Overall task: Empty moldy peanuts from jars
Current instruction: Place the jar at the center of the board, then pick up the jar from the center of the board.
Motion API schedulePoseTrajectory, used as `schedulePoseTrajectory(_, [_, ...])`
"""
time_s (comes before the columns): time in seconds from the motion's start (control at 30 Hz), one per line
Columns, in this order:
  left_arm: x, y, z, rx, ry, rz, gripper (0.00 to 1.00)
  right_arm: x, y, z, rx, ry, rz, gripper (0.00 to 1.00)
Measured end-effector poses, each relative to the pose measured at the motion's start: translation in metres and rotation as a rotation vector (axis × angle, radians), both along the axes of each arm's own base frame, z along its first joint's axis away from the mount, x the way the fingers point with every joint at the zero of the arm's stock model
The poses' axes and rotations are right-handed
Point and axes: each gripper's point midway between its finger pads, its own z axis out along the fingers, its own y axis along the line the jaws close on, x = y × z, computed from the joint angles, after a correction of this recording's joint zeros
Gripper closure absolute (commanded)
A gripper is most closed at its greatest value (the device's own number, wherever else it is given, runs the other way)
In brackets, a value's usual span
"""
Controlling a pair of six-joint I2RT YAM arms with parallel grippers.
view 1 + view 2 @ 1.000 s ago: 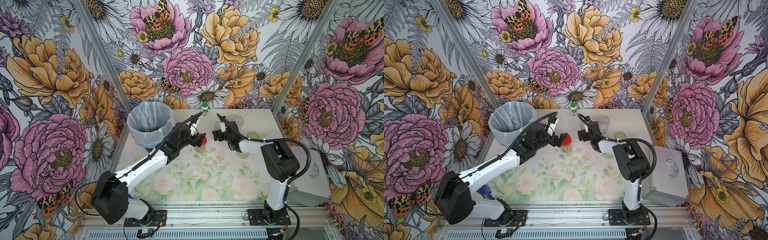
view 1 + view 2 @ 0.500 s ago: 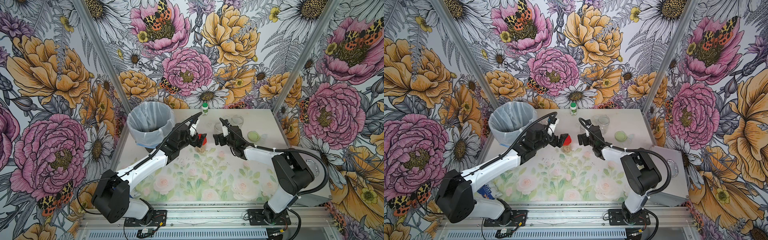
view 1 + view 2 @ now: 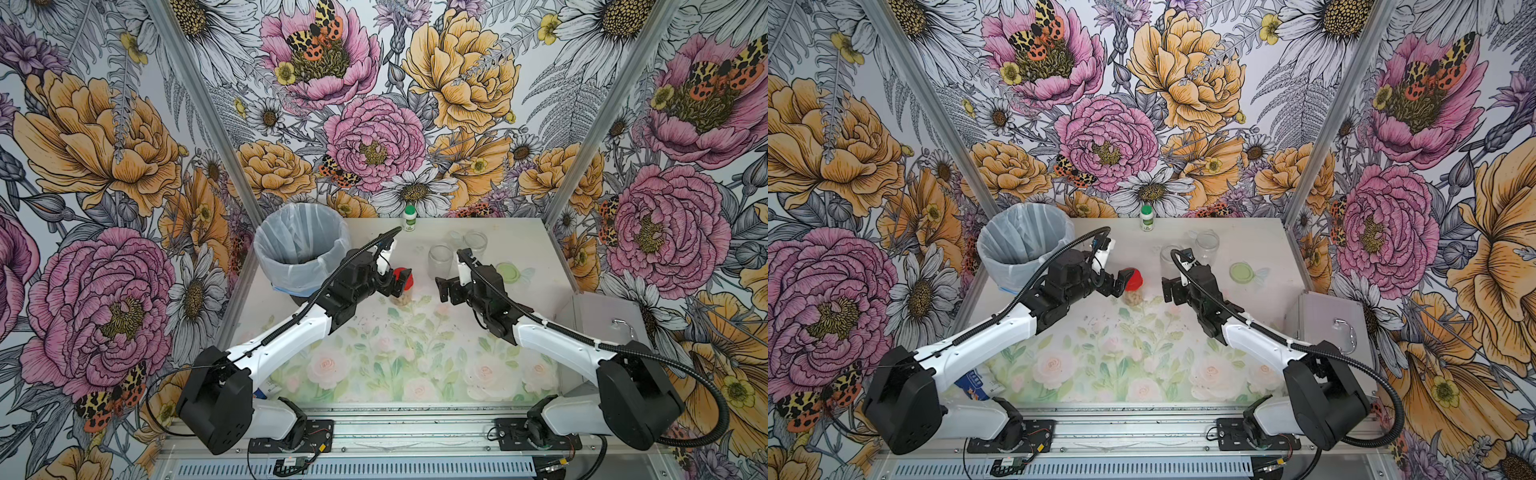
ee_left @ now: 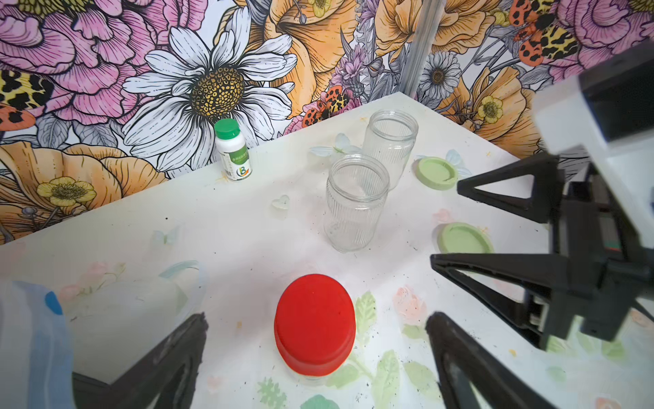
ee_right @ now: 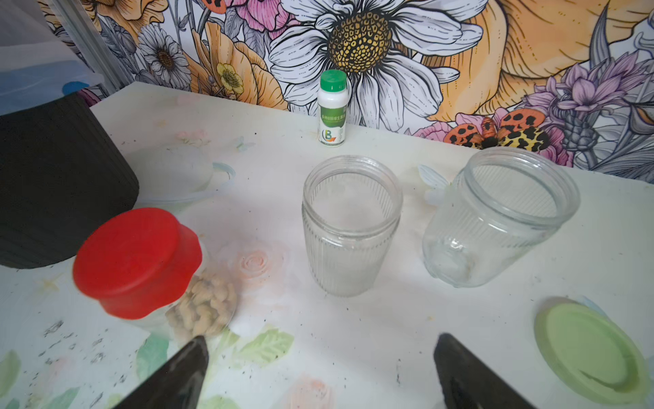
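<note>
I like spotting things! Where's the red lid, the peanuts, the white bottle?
red lid (image 5: 132,256): right wrist view, its top.
peanuts (image 5: 205,307): right wrist view, heap's middle.
white bottle (image 5: 332,125): right wrist view, its label.

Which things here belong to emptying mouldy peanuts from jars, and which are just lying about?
Job: red-lidded clear glass jar, tan peanuts inside it, two empty ribbed glass jars, two pale green round lids, bag-lined bin.
Lying about: small white bottle with green cap, grey metal box.

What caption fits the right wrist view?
Open right gripper faces two empty jars, a red-lidded peanut jar, a green lid.
</note>
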Motion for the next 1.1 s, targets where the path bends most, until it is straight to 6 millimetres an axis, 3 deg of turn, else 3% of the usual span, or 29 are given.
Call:
schedulePoseTrajectory(0.2, [0.004, 0.007, 0.022, 0.031, -0.001, 0.045, 0.01, -0.035, 0.041, 0.014, -0.008, 0.060, 0.131, 0.01])
schedulePoseTrajectory(0.4, [0.000, 0.017, 0.024, 0.049, 0.004, 0.073, 0.01, -0.055, 0.088, 0.035, -0.006, 0.079, 0.258, 0.02])
schedulePoseTrajectory(0.63, [-0.012, 0.031, 0.029, 0.045, -0.012, 0.098, 0.01, -0.052, 0.127, 0.022, -0.047, 0.131, 0.333, 0.00])
schedulePoseTrajectory(0.8, [-0.024, 0.044, 0.022, 0.047, -0.012, 0.120, 0.01, -0.040, 0.150, 0.012, -0.077, 0.158, 0.354, 0.00])
schedulePoseTrajectory(1.1, [-0.032, 0.057, 0.033, 0.018, -0.039, 0.160, 0.01, -0.018, 0.155, -0.002, -0.154, 0.154, 0.310, 0.00])
